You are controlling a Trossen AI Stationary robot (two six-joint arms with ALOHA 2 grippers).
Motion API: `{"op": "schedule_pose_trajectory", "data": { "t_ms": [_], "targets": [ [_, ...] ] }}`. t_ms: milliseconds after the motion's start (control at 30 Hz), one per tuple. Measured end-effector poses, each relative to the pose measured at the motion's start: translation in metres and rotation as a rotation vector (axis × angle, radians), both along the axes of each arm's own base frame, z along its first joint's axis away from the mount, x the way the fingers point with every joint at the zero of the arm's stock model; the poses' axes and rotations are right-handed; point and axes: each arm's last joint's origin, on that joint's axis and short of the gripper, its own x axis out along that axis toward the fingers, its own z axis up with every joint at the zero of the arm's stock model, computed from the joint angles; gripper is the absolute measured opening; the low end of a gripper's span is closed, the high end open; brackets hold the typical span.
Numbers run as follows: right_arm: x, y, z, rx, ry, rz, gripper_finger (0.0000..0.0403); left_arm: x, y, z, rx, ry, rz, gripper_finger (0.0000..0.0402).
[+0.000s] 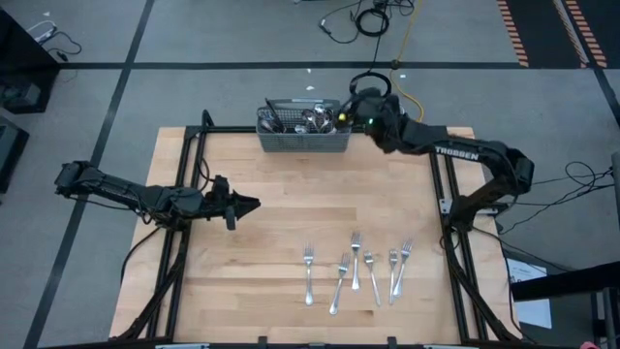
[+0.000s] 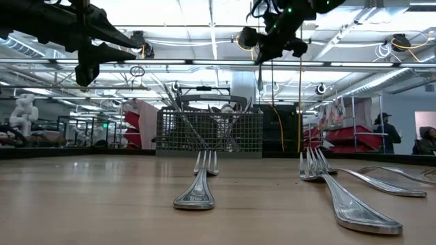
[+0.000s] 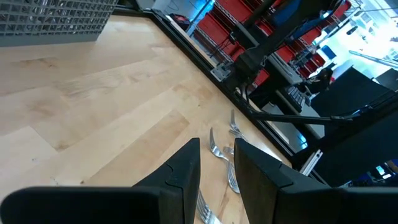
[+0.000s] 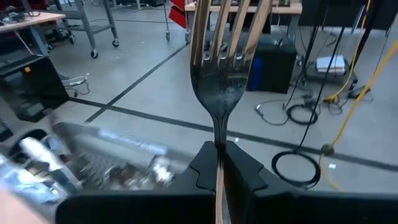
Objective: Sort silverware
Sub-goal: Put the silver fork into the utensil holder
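My right gripper (image 1: pixel 347 109) hovers over the right end of the grey mesh basket (image 1: pixel 303 129) at the table's far edge, shut on a silver fork (image 4: pixel 224 74). The basket holds more silverware (image 1: pixel 312 118), standing in it. Several forks (image 1: pixel 356 267) lie flat in a row on the near right part of the table. My left gripper (image 1: pixel 254 204) is open and empty, held above the table left of its middle, with its fingers pointing toward the right edge. My right gripper pinches the fork between its two fingers at the neck (image 4: pixel 219 142), just behind the tines. The tines (image 4: pixel 227 31) stick out past the fingertips, and the handle runs down between the fingers. The fork is lifted clear above the basket (image 4: pixel 106 163).
The basket (image 2: pixel 210 131) stands against the table's far edge. Bare wood (image 1: pixel 281 228) lies between the basket and the row of forks (image 2: pixel 196 194), and on the table's left half. Black frame rails (image 1: pixel 184 184) run along both sides of the table.
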Motion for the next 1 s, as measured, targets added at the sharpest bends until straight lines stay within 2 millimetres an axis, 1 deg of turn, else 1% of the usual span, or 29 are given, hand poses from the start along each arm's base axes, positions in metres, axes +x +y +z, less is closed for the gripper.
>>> {"op": "schedule_pose_trajectory", "data": {
  "t_ms": [133,233,300,533,633,700,767,1000],
  "targets": [
    [-0.009,-0.030,-0.002,-0.024,0.011,0.030,0.0000,0.000,0.000,0.000,0.002,0.000,0.007,0.0105],
    [-0.007,-0.046,-0.011,-0.009,0.011,0.077,0.0000,0.000,0.001,0.000,0.007,0.000,0.027,0.0105],
    [-0.001,-0.052,-0.020,-0.001,0.029,0.095,0.0000,0.000,0.002,0.000,0.014,0.002,0.051,0.0105],
    [0.026,-0.068,-0.071,0.071,0.077,0.150,0.0000,-0.001,0.003,0.000,0.025,0.002,0.098,0.0105],
    [0.032,-0.069,-0.084,0.092,0.088,0.146,0.0000,-0.001,0.003,0.000,0.024,0.002,0.098,0.0105],
    [0.033,-0.068,-0.084,0.085,0.086,0.148,0.0003,-0.001,0.003,0.000,0.023,0.001,0.098,0.0105],
    [0.033,-0.068,-0.079,0.064,0.077,0.152,0.0015,-0.001,0.003,0.000,0.023,0.001,0.098,0.0105],
    [0.022,-0.062,-0.058,0.042,0.085,0.162,0.0084,-0.001,0.003,0.000,0.022,-0.001,0.098,0.0105]
  ]
}}
